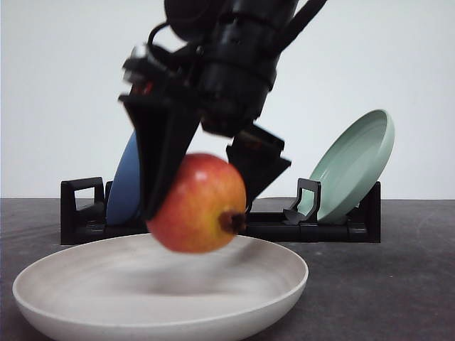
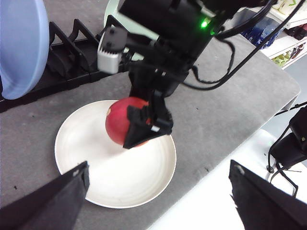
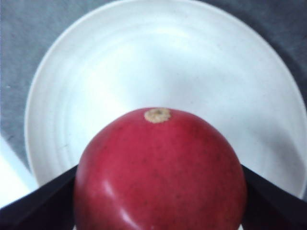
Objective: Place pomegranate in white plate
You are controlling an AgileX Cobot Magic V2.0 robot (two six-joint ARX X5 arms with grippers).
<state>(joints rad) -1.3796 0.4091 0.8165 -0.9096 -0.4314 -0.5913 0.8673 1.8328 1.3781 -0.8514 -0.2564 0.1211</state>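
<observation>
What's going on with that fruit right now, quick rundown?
Right gripper shut on pomegranate, held just above white plate. Left gripper open, holding nothing. Nothing in the way.

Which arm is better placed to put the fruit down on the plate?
The right. Its claw holds the round red-yellow pomegranate just above the round off-white matte plate; the left claw is open, off to the side.

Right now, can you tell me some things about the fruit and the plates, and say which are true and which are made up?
1. The right gripper holds the pomegranate. True.
2. The pomegranate lies flat on the white plate. False: it hangs above it.
3. A blue plate stands in the black rack. True.
4. The green plate lies flat on the table. False: it leans in the rack.
5. The left gripper grips the plate. False: its jaws are open, holding nothing.
</observation>
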